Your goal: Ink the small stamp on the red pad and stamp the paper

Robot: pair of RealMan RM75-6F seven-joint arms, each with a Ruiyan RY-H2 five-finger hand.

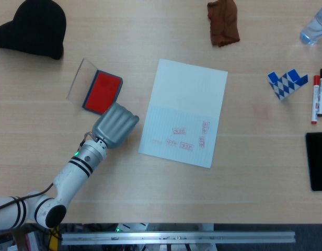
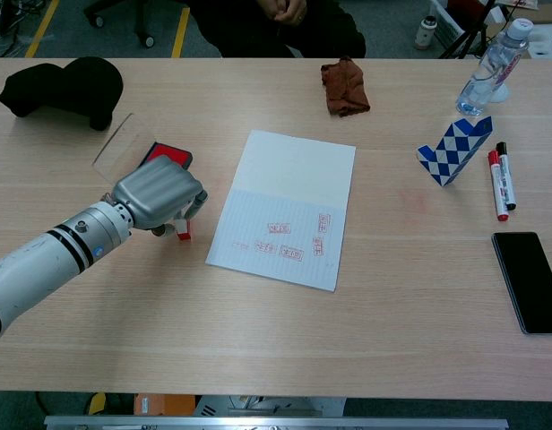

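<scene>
The red ink pad (image 1: pixel 102 90) lies open at the left, its clear lid (image 1: pixel 79 78) tipped back behind it. My left hand (image 2: pixel 155 194) hovers just in front of the pad (image 2: pixel 167 155), fingers curled down around the small red-and-white stamp (image 2: pixel 183 231), whose foot touches the table left of the paper. From the head view the left hand (image 1: pixel 115 125) hides the stamp. The white paper (image 1: pixel 184 99) lies mid-table with several red stamp marks (image 1: pixel 183 138) on its lower lined half. My right hand appears in neither view.
A black hat (image 1: pixel 33 26) sits at the far left, a brown cloth (image 1: pixel 222 22) behind the paper. At the right are a water bottle (image 2: pixel 491 67), a blue-white checkered block (image 2: pixel 452 150), two markers (image 2: pixel 500 175) and a black phone (image 2: pixel 530 282).
</scene>
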